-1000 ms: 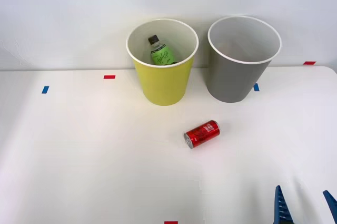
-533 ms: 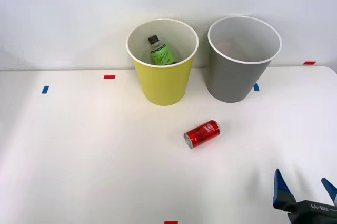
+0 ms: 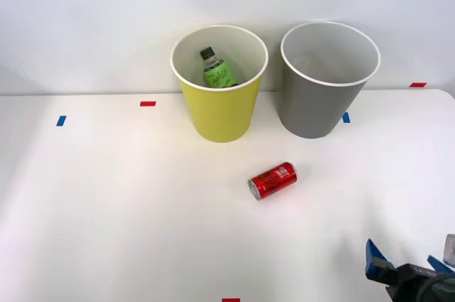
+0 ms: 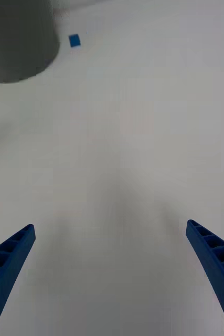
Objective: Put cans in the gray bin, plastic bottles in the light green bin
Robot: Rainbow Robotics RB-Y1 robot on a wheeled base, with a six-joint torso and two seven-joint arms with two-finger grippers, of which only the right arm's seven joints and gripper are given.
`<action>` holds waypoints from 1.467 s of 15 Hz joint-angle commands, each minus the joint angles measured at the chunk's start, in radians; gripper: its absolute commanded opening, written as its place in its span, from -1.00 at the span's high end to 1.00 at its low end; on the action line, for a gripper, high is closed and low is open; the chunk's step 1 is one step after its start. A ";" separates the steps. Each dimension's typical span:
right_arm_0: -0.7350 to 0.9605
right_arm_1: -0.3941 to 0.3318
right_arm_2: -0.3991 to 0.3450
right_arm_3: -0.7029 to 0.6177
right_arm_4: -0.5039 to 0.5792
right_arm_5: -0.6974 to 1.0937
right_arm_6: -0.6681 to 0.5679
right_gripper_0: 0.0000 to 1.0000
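Nearest, the right gripper (image 3: 404, 265) hovers low over the white table (image 3: 106, 209) with its blue ribbed fingers (image 4: 9, 257) spread wide apart, holding nothing. Beyond it, the red soda can (image 3: 273, 180) lies on its side, well apart from the gripper. Farther back than the can, the gray bin (image 3: 328, 78) stands upright, and beside it the yellow-green bin (image 3: 219, 106) holds the green-labelled plastic bottle (image 3: 216, 69).

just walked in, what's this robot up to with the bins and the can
It is sorting rubbish into two bins. The plastic bottle already sits inside the light green bin. The red can lies on its side on the white table, in front of the gray bin, untouched. The robot's right hand is open and empty near the table's front edge, well short of the can.
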 commanded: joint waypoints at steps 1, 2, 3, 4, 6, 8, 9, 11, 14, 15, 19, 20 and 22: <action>-0.143 -0.173 0.101 -0.057 0.074 0.253 -0.241 -1.00; -0.191 -0.188 0.129 -0.057 0.074 0.308 -0.301 -1.00; -0.244 -0.199 0.160 -0.057 0.071 0.371 -0.358 -1.00; -0.286 -0.203 0.175 -0.057 0.053 0.414 -0.395 -1.00; -0.407 -0.200 0.177 -0.057 -0.082 0.517 -0.491 -1.00; -0.523 -0.180 0.175 -0.057 -0.171 0.621 -0.556 -1.00; -0.591 -0.167 0.177 -0.057 -0.210 0.660 -0.586 -1.00; -0.695 -0.150 0.175 -0.035 -0.274 0.675 -0.648 -1.00; -0.797 -0.148 0.177 0.036 -0.401 0.675 -0.820 -0.99; -0.829 -0.147 0.175 0.051 -0.443 0.677 -0.889 -0.99; -0.935 -0.151 0.177 0.132 -0.585 0.677 -1.037 -0.98; -0.962 -0.151 0.173 0.160 -0.615 0.677 -1.037 -0.98; -1.025 -0.157 0.175 0.226 -0.671 0.680 -1.039 -0.99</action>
